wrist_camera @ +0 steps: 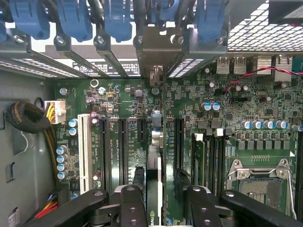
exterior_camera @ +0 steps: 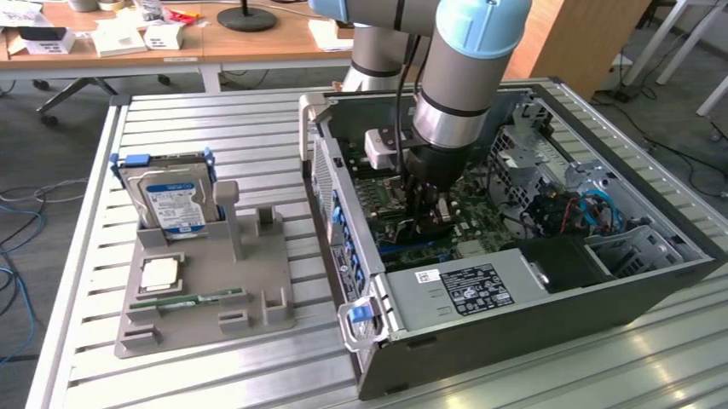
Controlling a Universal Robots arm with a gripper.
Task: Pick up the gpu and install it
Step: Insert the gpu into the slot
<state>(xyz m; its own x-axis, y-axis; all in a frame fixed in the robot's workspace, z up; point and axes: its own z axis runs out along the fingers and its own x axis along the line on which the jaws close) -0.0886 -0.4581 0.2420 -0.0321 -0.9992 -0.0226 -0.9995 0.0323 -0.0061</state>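
Down inside the open computer case [exterior_camera: 637, 281], the gripper [exterior_camera: 430, 223] hung low over the green board [wrist_camera: 128, 118] on the end of the big grey arm [exterior_camera: 455, 85]. Its two black fingers [wrist_camera: 130, 208] were spread apart, one on each side of the gpu [wrist_camera: 154, 170]. The gpu stood on its thin edge between them, seen edge-on as a narrow dark strip, and it sat in line with the long slots on the board. Its pale metal end [wrist_camera: 154, 52] reached up to the back wall of the case, by the row of blue clips [wrist_camera: 75, 19]. Whether the fingers touched the card could not be told. Outside the case, on the exterior view's left, a grey holder tray [exterior_camera: 205, 298] lay on the metal table [exterior_camera: 228, 128]. A silver hard drive [exterior_camera: 173, 200] with a blue and white label stood up in that tray, and a thin green stick [exterior_camera: 187, 300] lay flat near its front.
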